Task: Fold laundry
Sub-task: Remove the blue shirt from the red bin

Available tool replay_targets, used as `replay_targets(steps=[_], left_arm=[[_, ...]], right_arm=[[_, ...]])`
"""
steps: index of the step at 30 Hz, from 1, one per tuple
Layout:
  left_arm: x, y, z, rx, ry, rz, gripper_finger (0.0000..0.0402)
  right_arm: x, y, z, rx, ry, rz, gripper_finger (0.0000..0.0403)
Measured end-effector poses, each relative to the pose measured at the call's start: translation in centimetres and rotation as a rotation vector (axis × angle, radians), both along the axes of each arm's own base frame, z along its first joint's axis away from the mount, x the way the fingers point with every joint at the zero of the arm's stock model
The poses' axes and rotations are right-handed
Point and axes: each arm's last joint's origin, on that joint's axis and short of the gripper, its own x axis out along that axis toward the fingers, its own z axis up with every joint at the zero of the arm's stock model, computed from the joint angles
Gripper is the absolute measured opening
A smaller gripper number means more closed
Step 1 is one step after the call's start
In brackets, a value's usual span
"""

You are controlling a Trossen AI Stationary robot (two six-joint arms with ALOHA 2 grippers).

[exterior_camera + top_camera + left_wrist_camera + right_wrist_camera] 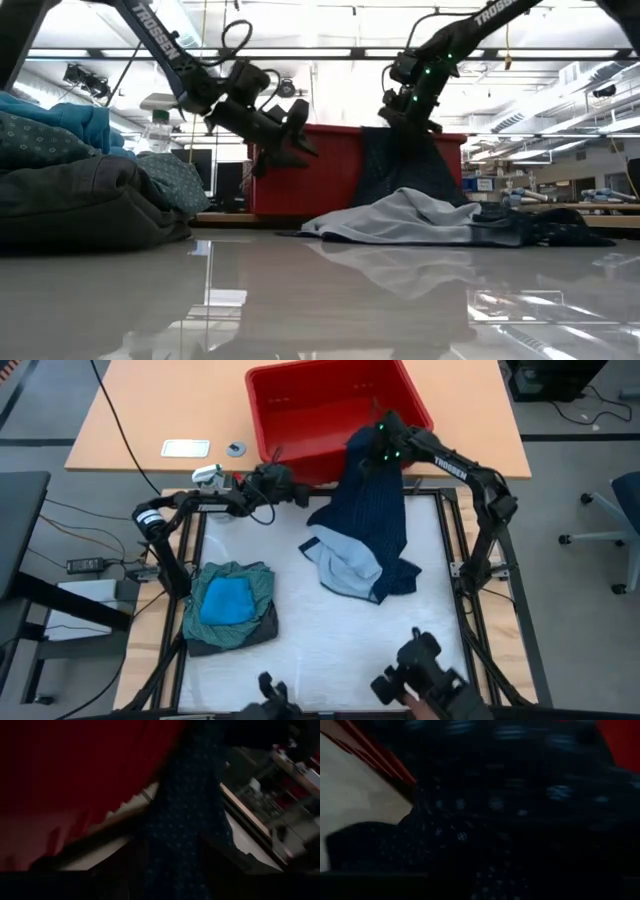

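My right gripper (383, 448) is raised at the red bin's near right corner, shut on the navy dotted piece (375, 510). The piece hangs from it, and its lower part lies spread on the white mat. A whitish, pale-blue cloth (345, 568) lies against that lower part; whether it is a separate piece, I cannot tell. My left gripper (292, 488) hovers open, just left of the hanging cloth, touching nothing. A stack (230, 605) rests on the mat's left side: bright blue piece on top, teal-green shirt under it, dark grey piece at the bottom. My right gripper holds the navy dotted piece by its upper end (405, 125), coming from above. The cloth fills the right wrist view and hides the fingers' place of contact. The piece hangs below the gripper in loose folds, and its lower part (400, 220) lies on the mat.
The red bin (300, 420) stands on the wooden table just beyond the mat. A clear spray bottle (207, 473) and a flat white device (185, 448) sit to its left. Black frame rails (452, 540) border the mat. Bare mat (330, 650) lies at the near middle.
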Motion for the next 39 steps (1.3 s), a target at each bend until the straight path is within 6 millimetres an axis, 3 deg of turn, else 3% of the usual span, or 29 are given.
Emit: replay_targets(steps=[4, 9, 14, 21, 25, 29, 34, 39], left_arm=[[-1.8, 1.9, 0.2, 0.004, -0.006, 0.063, 0.0171], [-3.4, 3.3, 0.7, 0.01, -0.028, 0.04, 0.0171], [-3.7, 3.3, 1.1, 0.009, -0.047, -0.018, 0.0171], [-2.3, 1.8, 1.5, -0.018, -0.082, -0.098, 0.0171], [-1.5, 0.0, 4.0, -0.004, -0.181, -0.111, 0.0171], [-0.1, -2.8, 5.5, 0.031, -0.194, -0.113, 0.0171], [1.8, -6.0, 5.7, -0.042, -0.216, -0.172, 0.0171], [3.7, -11.2, 4.2, -0.194, -0.069, -0.264, 0.0171]], right_arm=[[-1.0, -1.0, 0.3, 0.125, -0.108, -0.023, 0.0158], [-0.6, 0.4, -0.7, 0.292, -0.147, 0.025, 0.0157], [0.7, 3.4, -5.5, 0.416, -0.033, 0.05, 0.0157], [1.4, 8.0, -12.6, 0.46, 0.085, 0.086, 0.0157], [1.6, 11.1, -14.5, 0.566, 0.098, 0.153, 0.0157], [2.3, 15.9, -15.2, 0.821, 0.025, 0.355, 0.0157], [3.0, 21.4, -14.5, 0.965, 0.004, 0.569, 0.0157], [2.9, 24.7, -12.6, 0.877, 0.058, 0.601, 0.0157]])
